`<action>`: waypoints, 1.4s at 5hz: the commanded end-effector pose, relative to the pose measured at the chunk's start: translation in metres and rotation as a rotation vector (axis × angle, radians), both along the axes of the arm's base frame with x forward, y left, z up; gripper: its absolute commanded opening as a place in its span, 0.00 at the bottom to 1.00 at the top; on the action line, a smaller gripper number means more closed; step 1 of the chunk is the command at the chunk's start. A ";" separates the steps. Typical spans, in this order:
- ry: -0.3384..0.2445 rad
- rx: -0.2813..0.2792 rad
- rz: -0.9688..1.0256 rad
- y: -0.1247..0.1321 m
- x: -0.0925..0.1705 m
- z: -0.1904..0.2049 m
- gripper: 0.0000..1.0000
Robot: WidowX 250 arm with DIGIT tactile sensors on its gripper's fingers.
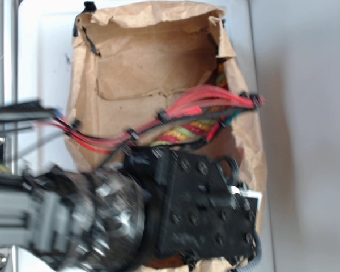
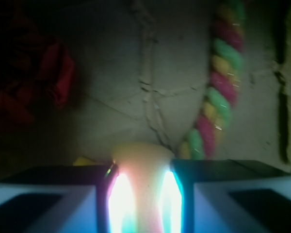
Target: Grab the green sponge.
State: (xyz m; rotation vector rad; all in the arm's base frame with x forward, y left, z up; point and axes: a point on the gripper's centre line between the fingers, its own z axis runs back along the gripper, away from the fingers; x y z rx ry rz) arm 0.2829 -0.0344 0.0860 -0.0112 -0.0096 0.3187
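Yellow foam of the green sponge (image 2: 143,167) sits pinched between the two fingers of the tool (image 2: 144,194), glare washing out its flanks; the tool is clamped on it. Ahead and to the right lies the twisted rope (image 2: 218,82); ahead left, a red cloth wad (image 2: 48,77). All rests on the paper bag (image 1: 153,62) floor. Judged step: grasp made. Next calls for a straight lift, clear of rope and bag walls.

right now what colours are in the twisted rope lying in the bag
Red, yellow and green strands on the twisted rope; clearest in the wrist view, beside the brown paper bag's floor crease.
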 end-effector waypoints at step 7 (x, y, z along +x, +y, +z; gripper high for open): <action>-0.211 0.108 -0.334 0.053 0.005 0.114 0.00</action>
